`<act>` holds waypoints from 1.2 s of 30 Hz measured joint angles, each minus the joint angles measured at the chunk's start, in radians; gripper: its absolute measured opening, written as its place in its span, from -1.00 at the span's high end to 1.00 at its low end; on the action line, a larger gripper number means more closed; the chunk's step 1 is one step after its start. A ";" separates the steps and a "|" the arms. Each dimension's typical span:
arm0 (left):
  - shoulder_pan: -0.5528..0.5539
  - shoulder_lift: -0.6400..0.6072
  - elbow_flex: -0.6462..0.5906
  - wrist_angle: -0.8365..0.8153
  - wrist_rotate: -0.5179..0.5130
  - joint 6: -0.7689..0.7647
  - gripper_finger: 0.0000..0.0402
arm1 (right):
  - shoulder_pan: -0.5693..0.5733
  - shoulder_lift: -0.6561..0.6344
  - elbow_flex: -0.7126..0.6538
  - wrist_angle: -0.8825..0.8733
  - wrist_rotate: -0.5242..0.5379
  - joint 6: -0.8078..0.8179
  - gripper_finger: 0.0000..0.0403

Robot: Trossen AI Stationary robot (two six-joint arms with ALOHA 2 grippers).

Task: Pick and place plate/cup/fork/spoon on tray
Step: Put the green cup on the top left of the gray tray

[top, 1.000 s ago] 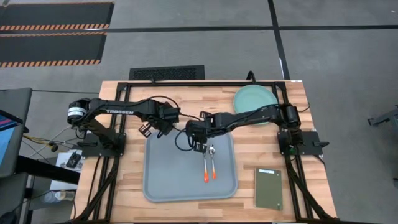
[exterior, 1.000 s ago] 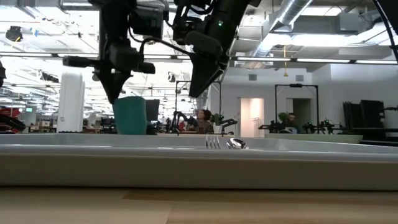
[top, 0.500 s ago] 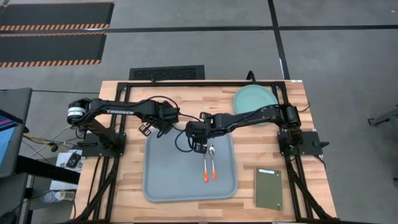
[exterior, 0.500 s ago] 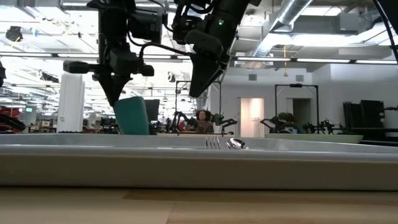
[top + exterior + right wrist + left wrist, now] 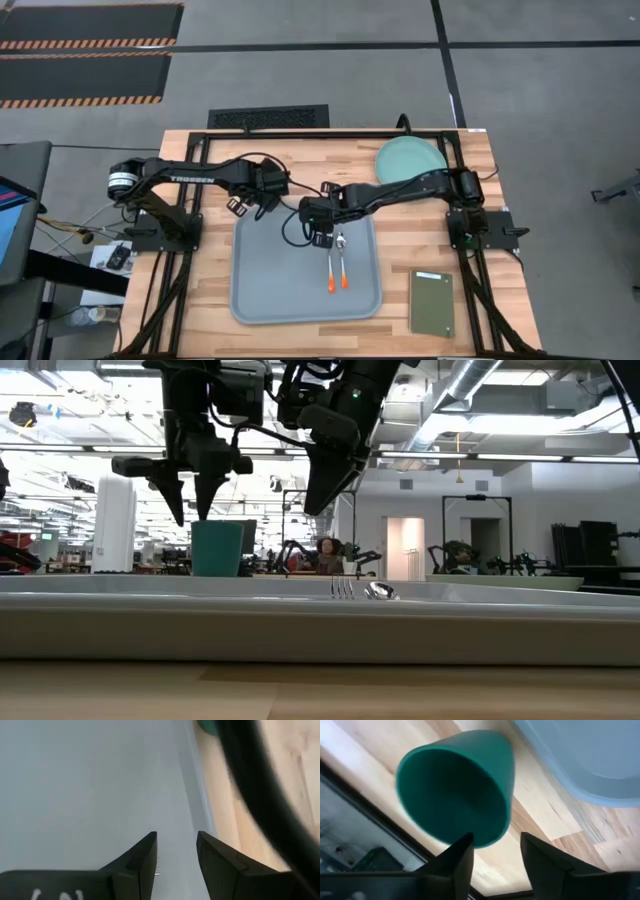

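The dark green cup [image 5: 218, 548] stands upright on its base on the wood, just off the tray's [image 5: 290, 285] far left corner. My left gripper [image 5: 192, 515] is open right above it. One fingertip [image 5: 465, 842] stands over the cup's [image 5: 455, 790] mouth and the other [image 5: 530, 842] outside its wall. In the high view the gripper hides the cup. The fork [image 5: 329, 268] and spoon [image 5: 343, 262] lie side by side on the tray, handles toward the near edge. My right gripper [image 5: 322, 238] hangs open above the tray by their heads. The plate [image 5: 410, 158] rests on the table's far right corner.
A dark olive slab [image 5: 431, 302] lies on the wood to the right of the tray. The tray's left half is bare. The arms' bases and black frame rails run along the table's left and right sides.
My left gripper has opened and let go of the cup. Half a second ago the cup was tipped between its fingers; it now stands upright.
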 joint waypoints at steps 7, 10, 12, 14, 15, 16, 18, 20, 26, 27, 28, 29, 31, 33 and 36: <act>0.001 -0.023 0.001 -0.004 -0.015 -0.064 0.12 | 0.001 -0.060 0.000 0.016 0.000 -0.006 0.19; 0.000 -0.045 0.001 -0.003 -0.024 -0.087 0.11 | 0.003 -0.101 0.000 0.026 0.000 -0.010 0.19; -0.001 -0.066 0.001 -0.006 -0.029 -0.108 0.11 | 0.007 -0.138 0.000 0.028 0.003 -0.020 0.19; -0.003 -0.088 0.001 -0.001 -0.037 -0.129 0.11 | 0.011 -0.172 0.002 0.049 0.005 -0.034 0.19; -0.003 -0.102 0.001 -0.002 -0.034 -0.140 0.11 | 0.015 -0.190 0.002 0.046 0.005 -0.042 0.19; -0.003 -0.117 0.001 -0.002 -0.034 -0.151 0.11 | 0.020 -0.204 0.002 0.052 0.005 -0.052 0.19; -0.003 -0.149 0.001 0.001 -0.034 -0.175 0.12 | 0.033 -0.232 0.002 0.081 0.004 -0.072 0.19; -0.003 -0.182 0.001 0.001 -0.034 -0.209 0.12 | 0.045 -0.261 0.001 0.092 0.004 -0.089 0.19; -0.005 -0.330 0.001 0.002 0.016 -0.343 0.12 | 0.085 -0.305 0.001 0.133 0.004 -0.127 0.19; -0.008 -0.364 0.001 0.004 0.042 -0.379 0.12 | 0.086 -0.303 0.001 0.155 0.004 -0.138 0.19; -0.009 -0.400 0.001 0.004 0.080 -0.420 0.12 | 0.085 -0.295 0.001 0.181 0.004 -0.149 0.19; -0.010 -0.436 0.001 0.009 0.114 -0.463 0.12 | 0.080 -0.279 0.002 0.229 0.004 -0.162 0.19; -0.016 -0.512 0.001 0.023 0.206 -0.546 0.12 | 0.062 -0.235 0.002 0.314 0.002 -0.190 0.19; -0.026 -0.586 0.001 0.033 0.274 -0.625 0.12 | 0.038 -0.176 0.000 0.418 0.000 -0.222 0.19; -0.049 -0.691 0.001 0.068 0.327 -0.732 0.12 | -0.008 -0.090 0.020 0.520 -0.035 -0.279 0.18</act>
